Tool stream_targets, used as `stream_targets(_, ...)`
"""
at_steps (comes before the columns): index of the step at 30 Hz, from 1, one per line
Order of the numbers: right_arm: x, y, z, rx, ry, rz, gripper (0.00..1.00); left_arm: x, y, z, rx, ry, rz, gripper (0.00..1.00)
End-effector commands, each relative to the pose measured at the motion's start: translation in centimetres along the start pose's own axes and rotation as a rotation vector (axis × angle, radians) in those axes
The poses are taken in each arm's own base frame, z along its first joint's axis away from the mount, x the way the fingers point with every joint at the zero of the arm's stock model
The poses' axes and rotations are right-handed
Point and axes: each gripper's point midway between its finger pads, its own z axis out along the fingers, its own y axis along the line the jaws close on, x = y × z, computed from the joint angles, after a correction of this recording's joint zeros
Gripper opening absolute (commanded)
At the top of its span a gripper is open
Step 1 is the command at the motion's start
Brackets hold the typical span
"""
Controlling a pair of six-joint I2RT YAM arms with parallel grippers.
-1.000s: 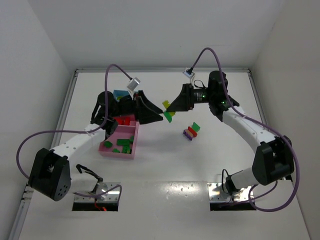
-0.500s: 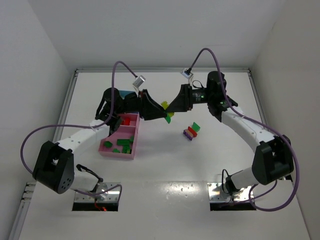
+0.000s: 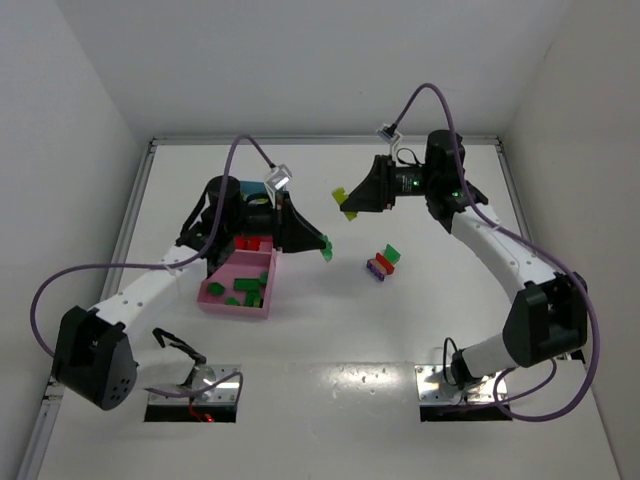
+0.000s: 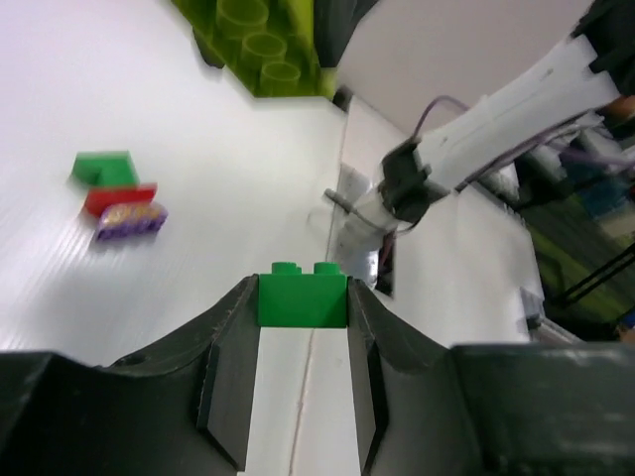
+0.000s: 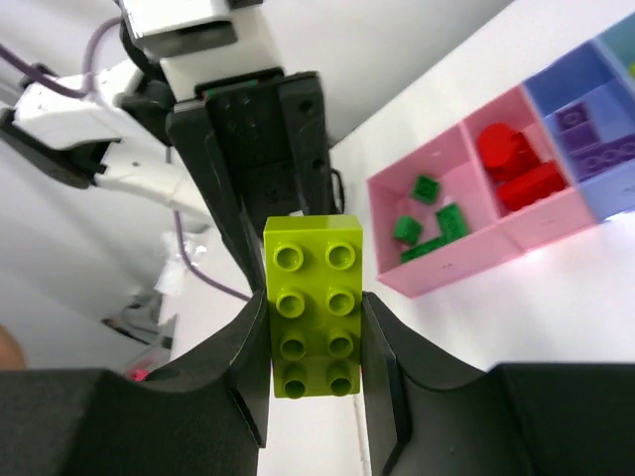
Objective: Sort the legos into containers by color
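My left gripper (image 3: 322, 247) is shut on a small green lego (image 4: 302, 296), held above the table just right of the containers (image 3: 235, 306). My right gripper (image 3: 350, 203) is shut on a lime lego (image 5: 316, 307), studs facing its camera, held higher and farther back. The two held bricks are apart. A stack of green, red and purple legos (image 3: 382, 262) lies on the table between the arms. The near pink compartment (image 5: 466, 266) holds several green legos (image 5: 427, 213). The one beyond it holds red legos (image 5: 516, 169), and a blue compartment holds purple legos (image 5: 585, 109).
The white table ends at walls on the left, back and right. The lime brick (image 4: 260, 45) hangs close above and ahead of my left gripper (image 4: 302, 297). Purple cables loop over both arms.
The left gripper closed on the green brick that sat against the lime one and drew it away toward the near side. The right gripper carried the lime brick back and up.
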Motion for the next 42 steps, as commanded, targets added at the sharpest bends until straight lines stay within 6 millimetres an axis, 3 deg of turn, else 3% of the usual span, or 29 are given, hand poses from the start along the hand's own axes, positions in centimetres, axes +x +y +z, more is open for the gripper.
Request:
stream_targets(1,-0.8,0.5,-1.0,0.039,0.016,-0.163,0.09,1.0,1.0,-2.5,-0.133,0.134,0.159,0.15)
stream_targets(2,-0.5,0.1,-1.1,0.057,0.021,-0.167,0.09,3.2,2.1,-4.2,-0.195,0.246,0.205,0.15)
stream_targets(3,0.1,-0.1,-1.3,0.073,0.036,-0.187,0.09,2.0,3.3,-5.4,-0.3,0.274,0.285,0.16)
stream_targets(6,1.2,-0.7,-1.4,0.116,0.054,-0.212,0.09,3.8,5.8,-10.1,-0.485,0.463,0.433,0.16)
stream_targets(12,1.9,-1.8,-1.5,0.141,0.083,-0.22,0.09,7.9,8.0,-17.2,-0.641,0.725,0.549,0.17)
stream_targets(17,1.6,-2.3,-1.3,0.142,0.092,-0.223,0.09,11.8,9.2,-19.5,-0.652,0.817,0.498,0.21)
stream_targets(21,1.4,-2.5,-1.2,0.142,0.092,-0.223,0.1,12.7,10.3,-20.2,-0.666,0.821,0.457,0.25)
stream_targets(24,1.4,-3.2,-1.1,0.153,0.099,-0.214,0.1,13.7,11.1,-20.4,-0.656,0.837,0.415,0.39)
stream_targets(25,1.4,-3.2,-1.1,0.153,0.099,-0.214,0.1,13.8,11.6,-20.4,-0.654,0.828,0.401,0.52)
stream_targets(27,1.6,-3.6,-1.0,0.154,0.103,-0.204,0.1,13.4,12.0,-20.3,-0.667,0.8,0.389,0.61)
stream_targets(32,1.0,-4.3,-0.5,0.167,0.109,-0.221,0.1,12.5,12.4,-19.9,-0.659,0.722,0.354,0.67)
stream_targets(34,1.0,-5.0,0.3,0.181,0.122,-0.234,0.1,10.1,12.1,-20.1,-0.671,0.628,0.374,0.67)
stream_targets(35,0.3,-5.2,0.4,0.193,0.117,-0.244,0.1,8.8,11.1,-19.1,-0.62,0.54,0.377,0.67)
stream_targets(37,0.0,-5.5,1.9,0.195,0.124,-0.277,0.1,5.4,10.1,-19.0,-0.644,0.371,0.342,0.69)
stream_targets(39,-0.5,-6.6,4.2,0.228,0.137,-0.291,0.1,1.5,8.5,-17.8,-0.599,0.2,0.367,0.7)
stream_targets(40,-1.9,-6.6,5.1,0.239,0.127,-0.339,0.1,0.4,7.9,-17.7,-0.611,0.106,0.247,0.7)
stream_targets(41,-1.5,-8.9,6.1,0.296,0.149,-0.327,0.1,-1.9,7.6,-17.4,-0.601,0.027,0.281,0.71)
stream_targets(42,-2.7,-8.5,7.7,0.295,0.141,-0.367,0.1,-2.6,7.1,-17.3,-0.61,-0.046,0.178,0.71)
